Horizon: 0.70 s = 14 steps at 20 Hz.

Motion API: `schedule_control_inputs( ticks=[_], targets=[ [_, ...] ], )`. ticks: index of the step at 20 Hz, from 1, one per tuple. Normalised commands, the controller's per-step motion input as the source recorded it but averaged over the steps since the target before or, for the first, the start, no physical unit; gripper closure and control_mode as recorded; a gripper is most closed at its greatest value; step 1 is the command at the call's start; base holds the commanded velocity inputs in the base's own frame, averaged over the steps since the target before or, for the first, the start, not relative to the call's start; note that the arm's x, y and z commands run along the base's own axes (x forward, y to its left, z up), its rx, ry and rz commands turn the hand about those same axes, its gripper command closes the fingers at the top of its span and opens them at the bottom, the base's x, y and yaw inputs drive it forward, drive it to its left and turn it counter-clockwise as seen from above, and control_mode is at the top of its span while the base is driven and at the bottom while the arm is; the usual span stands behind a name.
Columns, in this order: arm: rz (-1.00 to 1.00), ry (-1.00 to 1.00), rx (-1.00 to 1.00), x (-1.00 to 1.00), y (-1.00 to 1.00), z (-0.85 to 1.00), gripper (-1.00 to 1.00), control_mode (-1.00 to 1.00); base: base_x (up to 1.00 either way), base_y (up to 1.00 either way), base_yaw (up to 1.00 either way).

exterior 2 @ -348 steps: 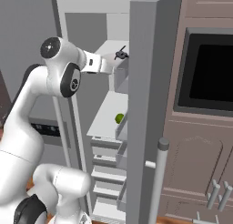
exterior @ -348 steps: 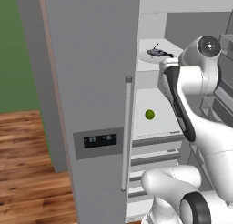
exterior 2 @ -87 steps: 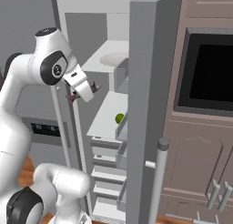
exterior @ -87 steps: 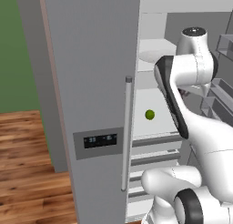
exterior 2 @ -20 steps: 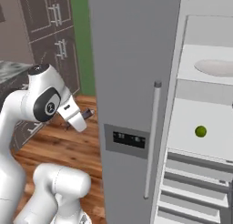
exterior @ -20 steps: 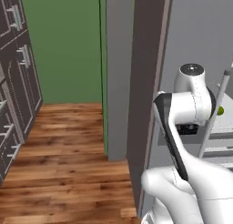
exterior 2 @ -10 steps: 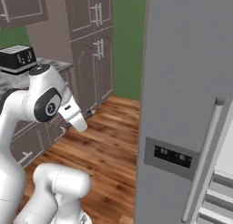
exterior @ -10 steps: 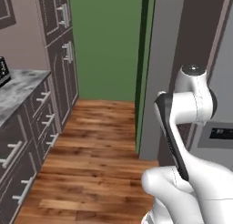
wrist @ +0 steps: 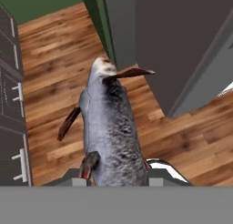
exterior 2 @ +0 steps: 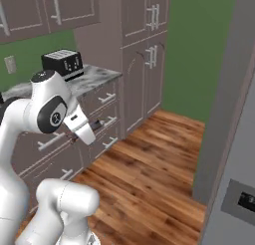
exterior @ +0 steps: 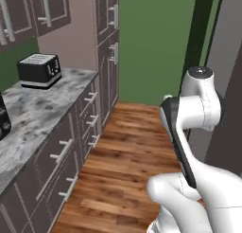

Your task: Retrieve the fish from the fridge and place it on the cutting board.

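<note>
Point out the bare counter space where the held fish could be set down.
The grey marbled counter lies bare between the black toaster at its far end and a dark object at the picture's left edge. The grey fish sits in the gripper.

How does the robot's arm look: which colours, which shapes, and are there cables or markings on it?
The arm is glossy white, built of rounded, bulbous segments, with dark grey rings and a dark strip at the joints. A round dark cap marks one joint. No loose cables can be seen, but there is a small round emblem on the dark joint cap. The white wrist narrows toward the small dark pincer.
</note>
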Motion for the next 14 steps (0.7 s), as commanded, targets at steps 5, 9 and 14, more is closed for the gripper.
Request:
schedule_control_inputs(
  ticks=[5, 9, 14],
  targets=[
    [0.0, 0.0, 0.0, 0.0, 0.0, 0.0, 1.0, 1.0, -0.02, 0.76, 0.26],
    [0.0, 0.0, 0.0, 0.0, 0.0, 0.0, 1.0, 1.0, 0.0, 0.95, 0.38],
    [0.0, 0.0, 0.0, 0.0, 0.0, 0.0, 1.0, 1.0, 0.0, 0.7, 0.49]
  ],
)
